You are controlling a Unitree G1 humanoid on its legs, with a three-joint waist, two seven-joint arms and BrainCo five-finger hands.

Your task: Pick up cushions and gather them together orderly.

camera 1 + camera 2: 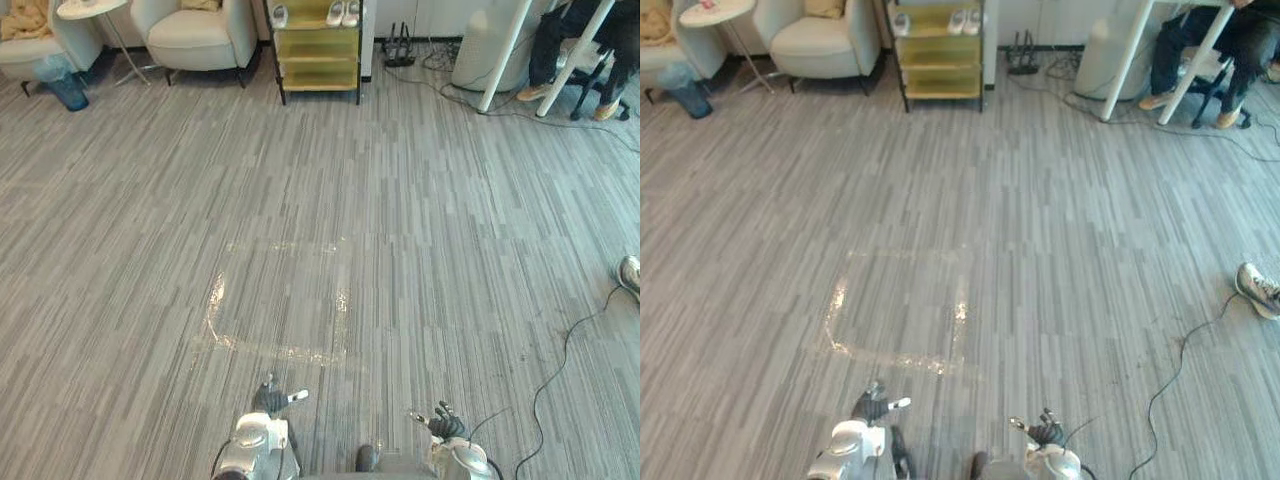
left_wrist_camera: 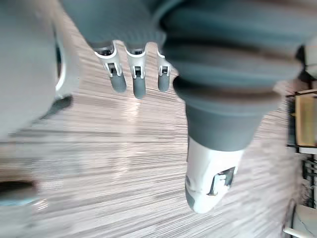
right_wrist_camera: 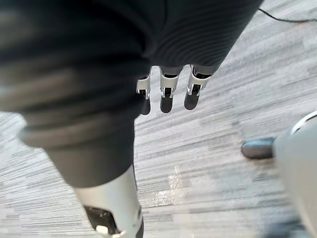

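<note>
a person (image 1: 555,45), seemingly seated, is cut off above the legs.

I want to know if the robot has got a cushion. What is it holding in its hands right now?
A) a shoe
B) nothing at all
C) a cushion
B: the left hand and the right hand both hang open over the floor, fingers relaxed with nothing in them.

Tan cushion (image 1: 825,8) on pale armchair (image 1: 815,45)
</note>
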